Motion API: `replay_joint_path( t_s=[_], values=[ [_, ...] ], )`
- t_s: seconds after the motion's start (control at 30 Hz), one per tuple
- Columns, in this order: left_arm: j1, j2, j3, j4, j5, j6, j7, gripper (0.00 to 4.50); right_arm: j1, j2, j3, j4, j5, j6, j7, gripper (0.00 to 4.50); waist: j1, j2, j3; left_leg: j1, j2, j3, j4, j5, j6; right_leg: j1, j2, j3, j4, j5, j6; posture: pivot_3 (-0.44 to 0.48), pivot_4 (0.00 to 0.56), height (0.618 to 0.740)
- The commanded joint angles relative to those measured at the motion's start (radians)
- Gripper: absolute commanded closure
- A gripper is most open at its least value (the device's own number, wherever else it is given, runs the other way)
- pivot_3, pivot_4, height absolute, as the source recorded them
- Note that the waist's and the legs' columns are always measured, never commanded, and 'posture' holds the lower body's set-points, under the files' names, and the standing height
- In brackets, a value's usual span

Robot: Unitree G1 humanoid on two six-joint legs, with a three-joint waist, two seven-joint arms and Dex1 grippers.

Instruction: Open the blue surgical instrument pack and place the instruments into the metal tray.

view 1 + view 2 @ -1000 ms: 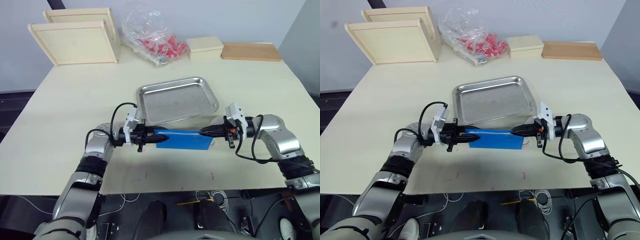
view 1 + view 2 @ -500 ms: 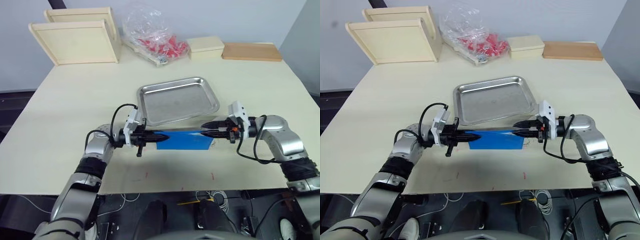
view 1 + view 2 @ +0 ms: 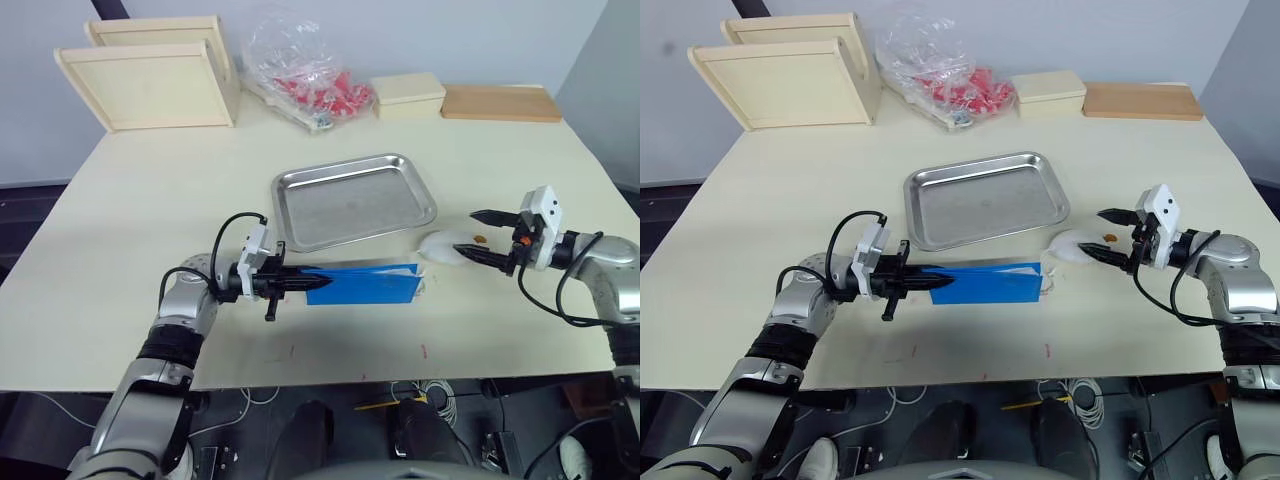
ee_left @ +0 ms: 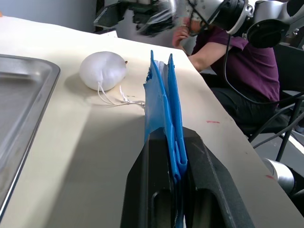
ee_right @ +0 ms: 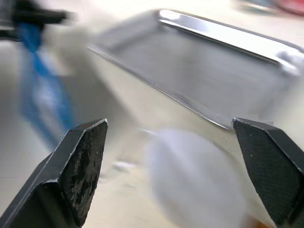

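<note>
Head views, pack: blue surgical instrument pack standing on edge on the bench, just in front of the metal tray, apart from it.
Head views, left claw: clenched on the pack's left end.
Head views, right claw: released, fingers spread, lifted off the bench to the right of the pack, at a white rounded pouch with a small brown spot on it.
Head views, surroundings: pale wooden trays, crinkled clear bag of red items, cream box and wooden board along the far edge, well apart from the tray.
Left wrist view: black fingers pinching the upright blue pack; white pouch with thin strings trailing toward the pack's far end; tray rim alongside; person in a purple top beyond the bench.
Right wrist view: fingers wide apart, white pouch between them, tray beyond, blue pack off to one side, blurred.
</note>
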Motion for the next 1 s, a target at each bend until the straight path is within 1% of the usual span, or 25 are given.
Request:
replay_joint_path(
  t_s=[0.03,0.07,0.1,0.17,0.2,0.27,0.3,0.37,0.4,0.43,0.47,0.5,0.53,0.6,0.73,0.83,1.0],
  values=[
    [-0.003,0.002,0.017,-0.02,0.011,-0.012,-0.052,4.5,0.001,0.06,0.028,0.0,-0.023,0.039,-0.057,0.05,-0.001,0.0,0.0,0.0,0.0,0.0,0.0,0.0,0.0,0.0,0.0,0.0,0.0,0.0,0.0,0.0,0.15,0.74],
    [-0.003,0.001,0.018,-0.019,0.013,-0.014,-0.052,4.5,0.012,0.066,0.031,-0.009,-0.018,0.058,-0.051,0.05,0.0,0.0,0.0,0.0,0.0,0.0,0.0,0.0,0.0,0.0,0.0,0.001,0.0,0.0,0.0,0.0,0.15,0.74],
    [-0.003,0.001,0.02,-0.018,0.015,-0.015,-0.052,4.5,0.023,0.069,0.03,-0.018,-0.012,0.073,-0.047,0.43,0.0,0.0,0.0,0.0,0.0,0.0,0.0,0.0,0.0,0.0,0.0,0.0,0.0,0.0,0.0,0.0,0.15,0.74],
    [-0.001,0.001,0.024,-0.017,0.019,-0.017,-0.051,4.5,0.044,0.063,0.024,-0.037,-0.004,0.088,-0.037,0.78,0.004,0.0,0.0,-0.001,0.0,-0.001,0.0,0.0,0.0,0.0,-0.001,0.0,0.0,0.0,0.0,0.0,0.15,0.74],
    [0.001,0.001,0.026,-0.017,0.021,-0.019,-0.049,4.5,0.054,0.062,0.014,-0.052,0.004,0.091,-0.036,1.38,0.004,0.0,0.0,-0.001,0.0,-0.001,0.0,0.0,0.0,0.0,-0.001,0.0,0.0,0.0,0.0,0.0,0.15,0.74],
    [0.005,-0.001,0.03,-0.018,0.024,-0.022,-0.046,4.5,0.068,0.062,-0.006,-0.081,0.025,0.103,-0.035,2.11,0.002,0.0,0.0,-0.001,0.0,0.0,0.0,0.0,0.0,0.0,-0.001,0.0,0.0,0.0,0.0,0.0,0.15,0.74],
    [0.007,-0.002,0.032,-0.02,0.025,-0.024,-0.045,4.5,0.077,0.06,-0.013,-0.096,0.034,0.112,-0.035,2.66,0.002,0.0,0.0,0.0,0.0,0.0,0.0,0.0,0.0,0.0,-0.001,0.0,0.0,0.0,0.0,0.0,0.15,0.74],
    [0.013,-0.005,0.036,-0.024,0.029,-0.026,-0.042,4.5,0.104,0.046,-0.048,-0.139,0.066,0.127,-0.032,3.42,0.002,0.0,0.0,0.0,0.0,0.0,0.0,0.0,0.0,0.0,-0.001,0.0,0.0,0.0,0.0,0.0,0.15,0.74],
    [0.015,-0.005,0.038,-0.026,0.031,-0.028,-0.04,4.5,0.113,0.041,-0.073,-0.158,0.088,0.133,-0.032,3.51,0.002,0.0,0.0,0.0,0.0,-0.001,0.0,0.0,0.0,0.0,-0.001,0.0,0.0,0.0,0.0,0.0,0.15,0.74],
    [0.017,-0.005,0.039,-0.027,0.033,-0.03,-0.038,4.5,0.12,0.039,-0.097,-0.172,0.108,0.137,-0.034,4.03,0.002,0.0,0.0,0.0,0.0,-0.001,0.0,0.0,0.0,0.0,-0.001,0.0,0.0,0.0,0.0,0.0,0.15,0.74],
    [0.018,-0.004,0.04,-0.027,0.035,-0.031,-0.035,4.5,0.122,0.039,-0.119,-0.183,0.128,0.146,-0.04,4.2,0.002,0.0,0.0,0.0,0.0,-0.001,0.0,0.0,0.0,0.0,-0.001,0.0,0.0,0.0,0.0,0.0,0.15,0.74],
    [0.018,-0.003,0.041,-0.027,0.037,-0.033,-0.034,4.5,0.122,0.035,-0.146,-0.193,0.15,0.157,-0.048,4.2,0.002,0.0,0.0,0.0,0.0,-0.001,0.0,0.0,0.0,0.0,-0.001,0.0,0.0,0.0,0.0,0.0,0.15,0.74],
    [0.019,-0.003,0.042,-0.026,0.038,-0.034,-0.033,4.5,0.124,0.031,-0.168,-0.203,0.169,0.169,-0.052,4.45,0.001,0.0,0.0,0.0,0.0,0.0,0.0,0.0,0.0,0.0,-0.001,0.0,0.0,0.0,0.001,0.0,0.15,0.74],
    [0.019,-0.002,0.045,-0.023,0.044,-0.038,-0.032,4.5,0.123,0.012,-0.218,-0.235,0.224,0.22,-0.054,4.49,0.001,0.0,0.0,0.0,0.0,0.0,0.0,0.0,0.0,0.0,-0.001,0.001,0.0,0.0,0.001,0.0,0.15,0.74],
    [0.01,-0.005,0.046,-0.003,0.059,-0.05,-0.031,4.5,0.085,-0.023,-0.321,-0.29,0.369,0.344,-0.067,4.49,0.001,0.0,0.0,0.0,0.001,0.0,0.0,0.0,0.0,0.0,-0.001,0.0,0.0,0.0,0.001,0.0,0.15,0.74],
    [-0.001,-0.013,0.047,0.011,0.069,-0.058,-0.029,4.5,0.043,-0.036,-0.371,-0.326,0.476,0.441,-0.091,4.49,0.0,0.0,0.0,0.0,0.001,0.0,0.0,0.0,0.0,0.0,-0.001,0.001,0.0,0.0,0.001,0.0,0.15,0.74],
    [-0.018,-0.022,0.042,0.033,0.085,-0.07,-0.043,4.5,-0.037,-0.008,-0.44,-0.37,0.644,0.554,-0.183,4.49,0.002,0.0,0.0,-0.001,0.001,0.0,0.0,0.0,0.0,0.0,-0.001,0.0,0.0,0.0,0.001,0.0,0.15,0.74]
  ],
)
